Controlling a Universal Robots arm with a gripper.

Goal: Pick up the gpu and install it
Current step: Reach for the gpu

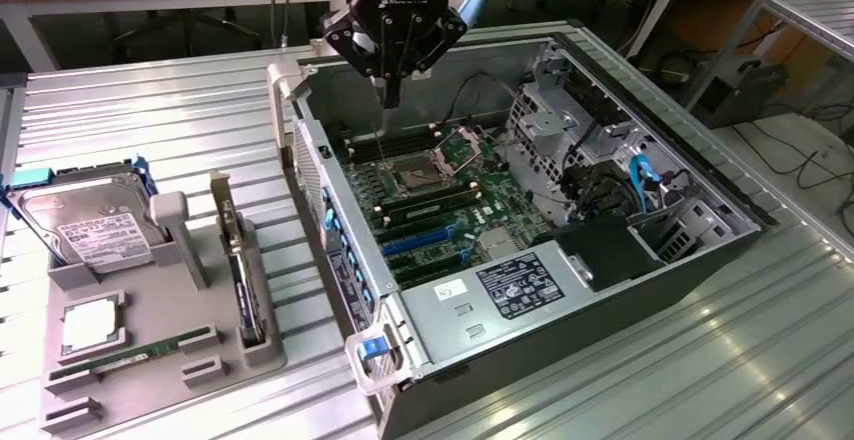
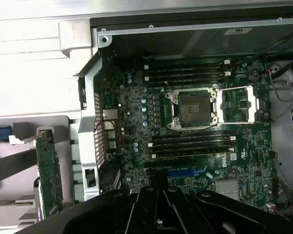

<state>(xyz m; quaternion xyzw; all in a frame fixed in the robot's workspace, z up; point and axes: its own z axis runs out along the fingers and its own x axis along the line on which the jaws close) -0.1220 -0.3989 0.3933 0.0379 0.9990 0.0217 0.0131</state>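
Overhead, the clenched, empty claw (image 1: pixel 391 98) points down over the open case (image 1: pixel 304 145).

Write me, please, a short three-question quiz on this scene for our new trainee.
1. True or false: the hand holds the gpu.
2. In the grey holder, the gpu: A stands on edge; B lies flat; C is missing.
3. Over what does the hand hang?
Key: 1 false; 2 A; 3 the open computer case.
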